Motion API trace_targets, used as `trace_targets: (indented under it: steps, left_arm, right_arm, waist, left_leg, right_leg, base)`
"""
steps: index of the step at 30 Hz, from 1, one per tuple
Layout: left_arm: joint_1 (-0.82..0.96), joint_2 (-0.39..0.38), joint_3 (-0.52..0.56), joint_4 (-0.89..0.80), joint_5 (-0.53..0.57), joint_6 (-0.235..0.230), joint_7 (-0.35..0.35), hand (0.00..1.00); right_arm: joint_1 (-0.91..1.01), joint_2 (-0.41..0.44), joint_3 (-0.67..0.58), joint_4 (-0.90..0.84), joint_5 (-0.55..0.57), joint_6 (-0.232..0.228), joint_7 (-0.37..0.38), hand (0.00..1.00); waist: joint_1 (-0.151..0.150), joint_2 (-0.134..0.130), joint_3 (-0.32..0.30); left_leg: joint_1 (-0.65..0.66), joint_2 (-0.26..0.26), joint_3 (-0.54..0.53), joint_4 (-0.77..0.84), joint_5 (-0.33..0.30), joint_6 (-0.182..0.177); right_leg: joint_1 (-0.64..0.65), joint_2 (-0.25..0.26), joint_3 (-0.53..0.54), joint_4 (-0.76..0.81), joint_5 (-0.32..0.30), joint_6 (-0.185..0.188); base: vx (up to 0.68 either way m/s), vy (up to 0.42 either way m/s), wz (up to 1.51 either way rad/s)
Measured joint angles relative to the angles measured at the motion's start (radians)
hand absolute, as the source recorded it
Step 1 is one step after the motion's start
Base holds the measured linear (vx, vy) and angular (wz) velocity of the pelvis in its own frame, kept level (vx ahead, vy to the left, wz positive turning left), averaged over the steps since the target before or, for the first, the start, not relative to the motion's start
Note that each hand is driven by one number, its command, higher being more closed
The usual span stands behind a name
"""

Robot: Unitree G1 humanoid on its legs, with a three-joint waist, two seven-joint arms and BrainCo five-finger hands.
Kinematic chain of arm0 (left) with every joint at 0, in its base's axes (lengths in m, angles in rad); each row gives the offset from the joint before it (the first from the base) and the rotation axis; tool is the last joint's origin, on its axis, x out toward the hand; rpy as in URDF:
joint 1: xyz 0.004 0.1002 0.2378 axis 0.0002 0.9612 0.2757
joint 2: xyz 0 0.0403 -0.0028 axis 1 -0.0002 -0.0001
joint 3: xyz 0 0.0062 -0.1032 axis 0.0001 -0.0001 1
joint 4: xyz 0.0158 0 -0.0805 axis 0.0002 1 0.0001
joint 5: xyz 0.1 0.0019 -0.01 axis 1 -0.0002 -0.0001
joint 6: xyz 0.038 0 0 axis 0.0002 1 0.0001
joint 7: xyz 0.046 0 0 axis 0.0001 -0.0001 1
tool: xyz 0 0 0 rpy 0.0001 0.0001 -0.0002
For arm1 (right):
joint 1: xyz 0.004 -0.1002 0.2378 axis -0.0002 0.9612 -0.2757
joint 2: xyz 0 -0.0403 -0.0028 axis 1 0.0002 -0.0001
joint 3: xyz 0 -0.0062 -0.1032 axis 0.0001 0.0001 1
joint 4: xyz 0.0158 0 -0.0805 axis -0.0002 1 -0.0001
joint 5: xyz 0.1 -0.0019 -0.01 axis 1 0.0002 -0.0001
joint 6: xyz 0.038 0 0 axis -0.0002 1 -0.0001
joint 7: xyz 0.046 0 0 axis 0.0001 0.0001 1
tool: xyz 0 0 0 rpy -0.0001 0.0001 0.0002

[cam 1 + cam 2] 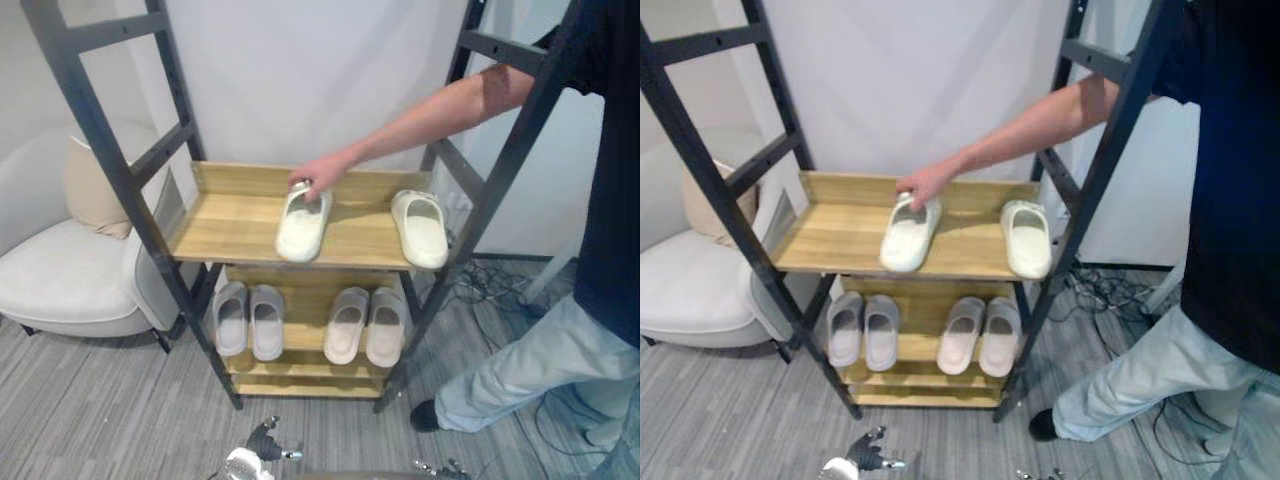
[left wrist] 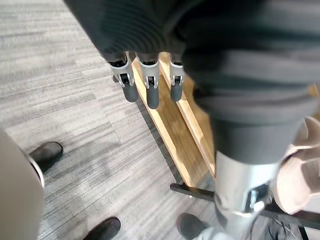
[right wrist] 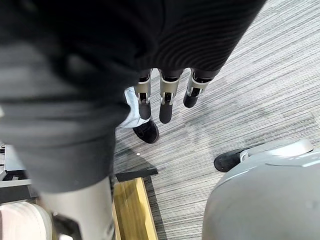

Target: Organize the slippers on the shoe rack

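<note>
At your far left stands a white armchair (image 1: pixel 60 280) with a beige cushion (image 1: pixel 90 190) propped against its back. Beside it is the shoe rack (image 1: pixel 120 180) – dark metal uprights carrying wooden shelves.

On the lower shelf (image 1: pixel 300 365) you find, from the left, a grey pair of slippers (image 1: pixel 248 320) and a beige pair of slippers (image 1: pixel 367 325). Each pair lies side by side with heels toward you.

On the top shelf (image 1: pixel 215 225), near the middle, lies a cream slipper (image 1: pixel 303 228), slightly angled, its heel at the front edge. A person's hand (image 1: pixel 318 175) rests on its toe end, fingers curled over it. A second cream slipper (image 1: pixel 420 228) lies well apart from the first, near the right end of the same shelf, its heel at the front edge.

The person (image 1: pixel 600 200), in a dark top and light trousers, stands at your right and reaches an arm through the rack's frame.

Both of your robot hands hang low over the grey carpeted floor (image 2: pixel 75 100). The left robot hand (image 2: pixel 152 92) shows straight fingers and holds nothing, with the rack's bottom wooden board past its fingertips. The right robot hand (image 3: pixel 166 102) is likewise extended and empty.
</note>
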Motion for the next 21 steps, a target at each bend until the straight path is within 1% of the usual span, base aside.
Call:
trace_targets:
  steps: [7,14,21]
  left_arm:
    - [-0.002,-0.004,0.077,0.029,0.035,0.002,0.002,0.00]
    - [-0.002,-0.024,0.146,0.045,0.037,0.007,0.009,0.00]
    - [-0.003,-0.031,0.153,0.045,0.037,0.014,0.019,0.00]
  right_arm:
    - [-0.001,0.000,0.000,0.013,-0.009,0.000,0.000,0.00]
    - [-0.011,-0.005,0.000,0.033,-0.010,0.001,0.001,0.00]
    - [-0.012,-0.006,0.000,0.033,-0.010,0.001,0.001,0.00]
  waist:
    - [0.000,0.005,0.002]
    - [0.000,0.014,0.008]
    - [-0.001,0.016,0.008]
  left_leg:
    - [0.003,-0.001,0.002,0.000,0.000,0.001]
    - [0.003,0.000,0.000,-0.001,-0.001,-0.001]
    - [0.003,-0.001,-0.002,-0.002,-0.004,-0.004]
  right_leg:
    - [0.001,0.004,0.002,-0.001,-0.002,-0.004]
    - [0.000,0.006,0.001,-0.004,-0.005,-0.005]
    - [0.000,0.006,0.001,-0.008,-0.005,-0.005]
  base:
    - [0.00,-0.003,-0.02]
    - [0.00,0.000,0.00]
    - [0.00,0.000,0.00]
